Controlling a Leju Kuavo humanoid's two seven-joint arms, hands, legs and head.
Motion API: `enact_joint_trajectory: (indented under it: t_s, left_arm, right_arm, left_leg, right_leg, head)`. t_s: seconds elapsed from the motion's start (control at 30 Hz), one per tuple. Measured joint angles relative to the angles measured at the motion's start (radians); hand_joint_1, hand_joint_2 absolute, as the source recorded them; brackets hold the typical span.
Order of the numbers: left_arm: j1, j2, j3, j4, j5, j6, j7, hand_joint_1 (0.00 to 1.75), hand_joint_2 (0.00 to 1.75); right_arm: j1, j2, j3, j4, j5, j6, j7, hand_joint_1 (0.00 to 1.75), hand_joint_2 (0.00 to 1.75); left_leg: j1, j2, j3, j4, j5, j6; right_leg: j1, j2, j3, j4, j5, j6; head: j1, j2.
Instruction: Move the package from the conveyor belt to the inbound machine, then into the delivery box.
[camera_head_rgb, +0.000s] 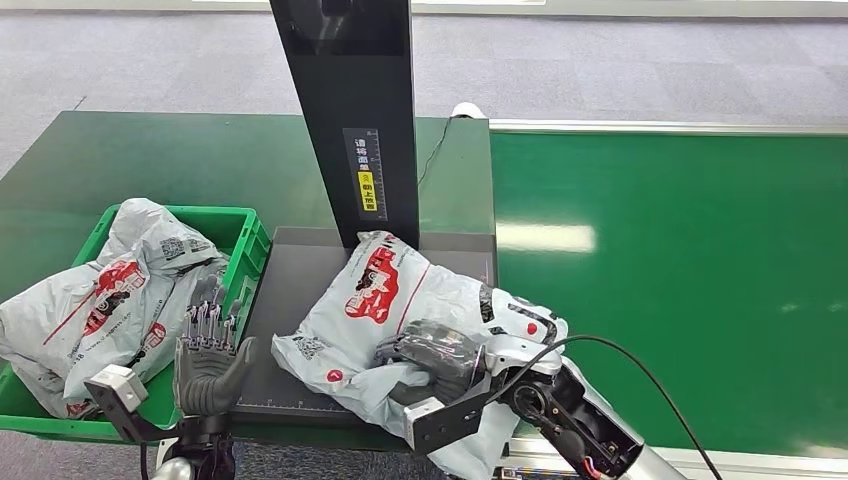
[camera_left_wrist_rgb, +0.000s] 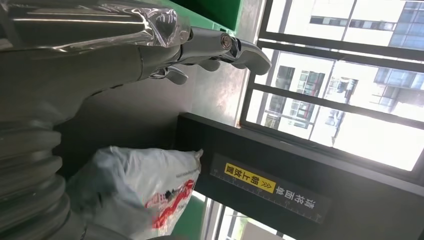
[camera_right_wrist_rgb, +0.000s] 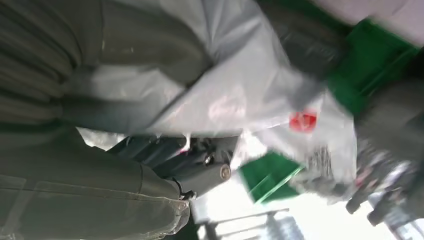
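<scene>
A grey plastic package with red print lies on the dark platform of the inbound machine, in front of its black column. My right hand is open at the package's near right end, and the bag's film bunches over the fingers in the blurred right wrist view, where the package folds around them. My left hand stands upright between the platform and the green delivery box, fingers stretched out and holding nothing. The package lies to the right of it.
The delivery box holds other grey packages piled above its rim. The green conveyor belt runs along the right of the machine. A black cable loops over my right forearm. Grey carpet lies behind the table.
</scene>
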Motion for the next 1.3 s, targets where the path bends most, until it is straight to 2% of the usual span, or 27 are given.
enact_joint_trajectory:
  t_s: [0.13,0.23,0.4,0.63,0.83,1.17,1.23,1.3]
  left_arm:
    - [0.015,-0.005,0.001,-0.011,-0.013,-0.001,-0.002,0.0,1.75]
    - [0.024,-0.008,0.001,-0.017,-0.015,-0.011,-0.009,0.0,1.75]
    - [0.026,-0.01,-0.002,-0.019,-0.019,-0.024,-0.016,0.0,1.75]
    - [0.026,-0.01,-0.012,-0.023,-0.044,-0.018,-0.03,0.0,1.75]
    - [0.029,-0.008,-0.025,-0.034,-0.063,-0.018,-0.04,0.0,1.75]
    - [0.041,0.0,-0.05,-0.043,-0.087,-0.031,-0.052,0.0,1.75]
    - [0.044,0.002,-0.056,-0.046,-0.099,-0.043,-0.058,0.0,1.75]
    - [0.05,0.004,-0.066,-0.051,-0.116,-0.064,-0.064,0.0,1.75]
  right_arm:
    - [0.008,0.011,-0.021,0.002,0.091,-0.162,0.049,0.0,1.75]
    - [0.031,0.014,-0.055,-0.003,0.049,-0.206,0.022,0.0,1.75]
    - [0.089,0.022,-0.131,-0.042,-0.185,-0.145,-0.071,0.0,1.75]
    - [0.115,0.054,-0.252,-0.083,-0.552,0.014,-0.089,0.0,1.75]
    - [0.125,0.062,-0.322,-0.089,-0.689,0.072,-0.084,0.0,1.75]
    - [0.145,0.062,-0.361,-0.089,-0.699,0.035,-0.097,0.0,1.75]
    - [0.148,0.062,-0.365,-0.091,-0.629,-0.065,-0.099,0.0,1.75]
    - [0.149,0.065,-0.369,-0.094,-0.501,-0.227,-0.101,0.0,1.75]
  left_leg:
    - [0.0,0.0,0.0,0.0,0.0,0.0]
    - [0.0,0.0,0.0,0.0,0.0,0.0]
    - [0.0,0.0,0.0,0.0,0.0,0.0]
    - [0.0,0.0,0.001,0.0,0.0,0.0]
    - [0.0,0.0,0.001,0.0,0.0,0.0]
    - [0.0,0.0,0.001,0.0,0.0,0.0]
    - [0.0,0.0,0.001,0.0,0.0,0.0]
    - [0.0,0.0,0.001,0.0,0.0,0.0]
  right_leg:
    - [0.0,0.0,0.0,0.0,0.0,0.0]
    - [0.0,0.0,0.0,0.0,0.0,0.0]
    - [0.0,0.0,0.0,0.0,0.0,0.0]
    - [0.0,0.0,0.0,0.0,0.0,0.0]
    - [0.0,0.0,0.0,0.0,0.0,0.0]
    - [0.0,0.0,0.0,0.0,0.0,0.0]
    - [0.0,0.0,0.0,0.0,0.0,0.0]
    - [0.0,0.0,0.0,0.0,0.0,0.0]
  head:
    - [0.0,0.0]
    - [0.0,0.0]
    - [0.0,0.0]
    - [0.0,0.0]
    - [0.0,0.0]
    - [0.0,0.0]
    - [0.0,0.0]
    - [0.0,0.0]
